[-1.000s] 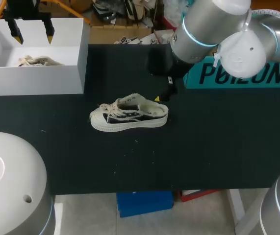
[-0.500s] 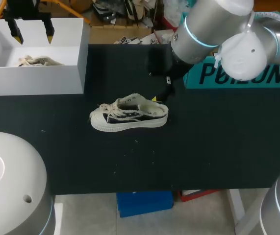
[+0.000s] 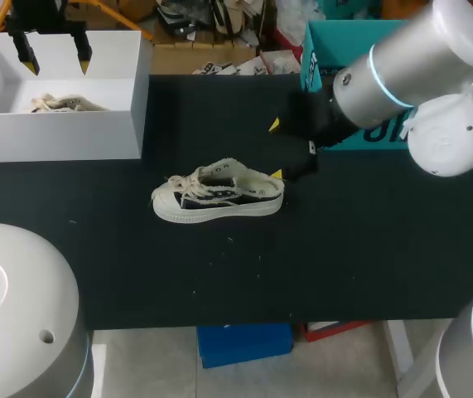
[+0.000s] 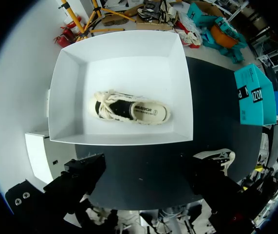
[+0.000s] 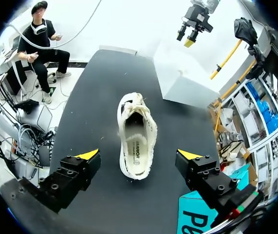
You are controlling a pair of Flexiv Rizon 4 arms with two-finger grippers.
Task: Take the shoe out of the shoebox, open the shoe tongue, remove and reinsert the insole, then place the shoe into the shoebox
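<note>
Since a second ago, my right arm has swung out toward my right side and drawn its hand (image 3: 276,149) back from the heel of the shoe (image 3: 218,195). The shoe, the shoebox (image 3: 54,137) and my left hand (image 3: 55,60) are unchanged.

Bench (image 3: 344,249): dark, carrying the white shoebox at its far left corner and the shoe near the middle, well apart from the box.

Shoebox: open, with a second shoe (image 4: 131,111) lying in it.

Left hand: hanging above the box, fingers spread, holding nothing.

Right hand: released and empty, fingers wide, just beside the heel and not touching it.

Step in hand, as I judge it: the shoe is out of the box, and opening the tongue comes next. Laces look loose and the insole appears to be seated. The next move calls for bringing the right hand back to the collar, probably with the left steadying the toe, though that arm is a long way off.

Orientation: the shoe stands upright on its sole, long axis across the bench, toe toward my left and the shoebox, heel toward my right hand.
</note>
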